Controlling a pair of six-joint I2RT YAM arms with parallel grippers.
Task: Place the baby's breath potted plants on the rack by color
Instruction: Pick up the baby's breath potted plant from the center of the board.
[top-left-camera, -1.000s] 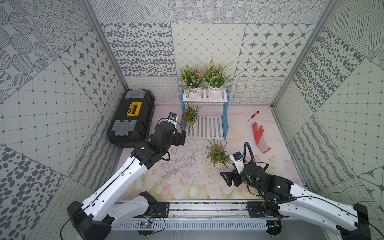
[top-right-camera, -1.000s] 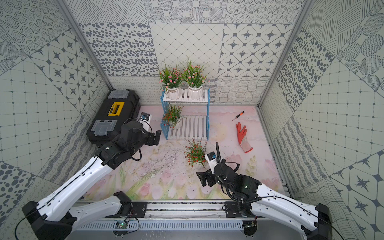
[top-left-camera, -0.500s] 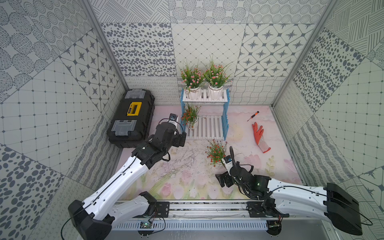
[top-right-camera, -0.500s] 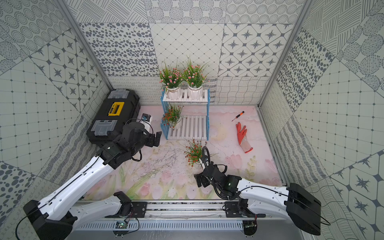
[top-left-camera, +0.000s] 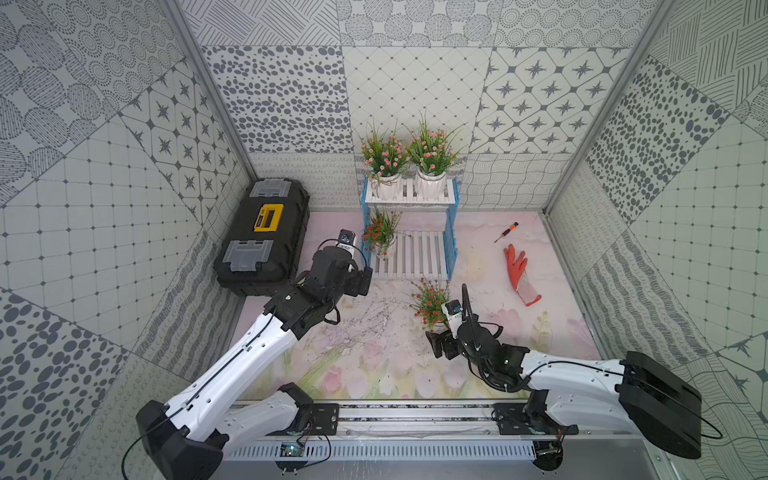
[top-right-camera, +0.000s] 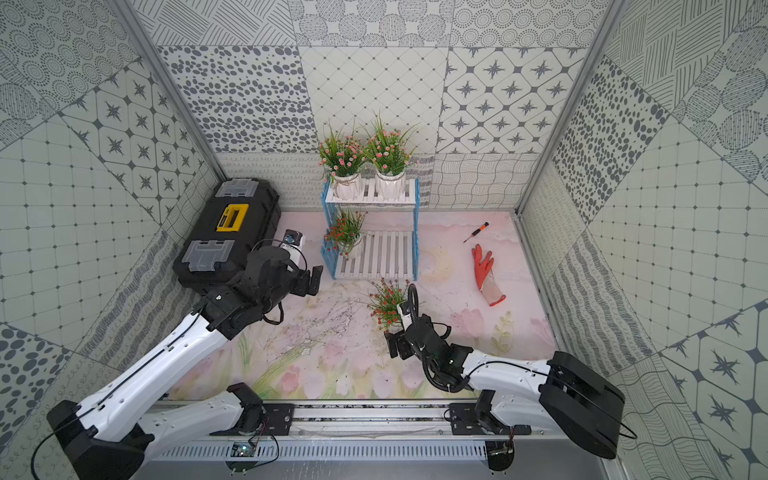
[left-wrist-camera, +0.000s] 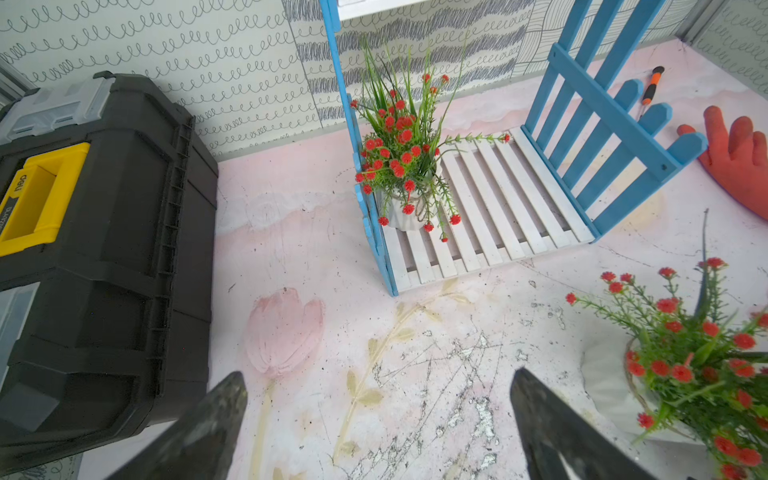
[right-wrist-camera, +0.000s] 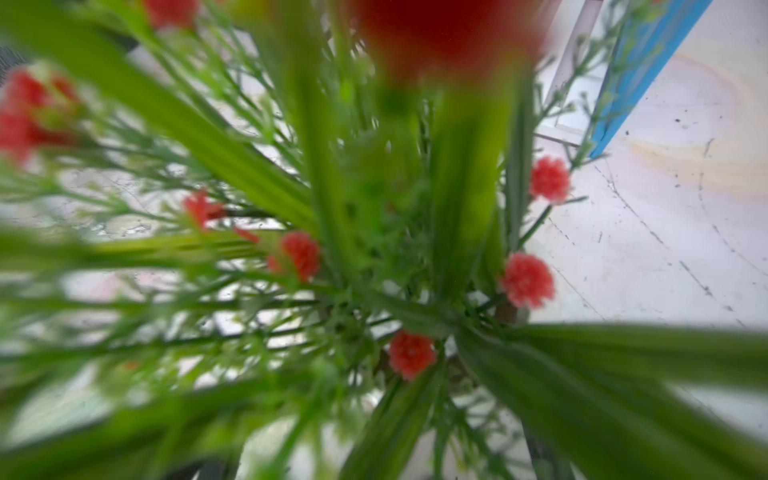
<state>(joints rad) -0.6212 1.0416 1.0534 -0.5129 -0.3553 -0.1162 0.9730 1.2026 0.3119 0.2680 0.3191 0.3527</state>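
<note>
Red-orange plant (top-left-camera: 430, 300) sits at the right tool (top-left-camera: 441, 336), grip unclear; left tool (left-wrist-camera: 378, 376) gapes empty.

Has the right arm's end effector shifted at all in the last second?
Yes. In a top view the right end effector has slid away from the orange glove and closed in on the red-flowered plant in front of the rack.

From here I see the rack's (top-left-camera: 415, 253) lower boards bare to the right of the red plant (top-left-camera: 379, 233) (reachable from the front only, since blue side frames (top-left-camera: 451, 232) wall both ends). The toolbox (top-left-camera: 262, 237) crowds the left approach. The second red plant (top-left-camera: 430, 300) stands on the mat (top-left-camera: 357, 345) before the rack.
</note>
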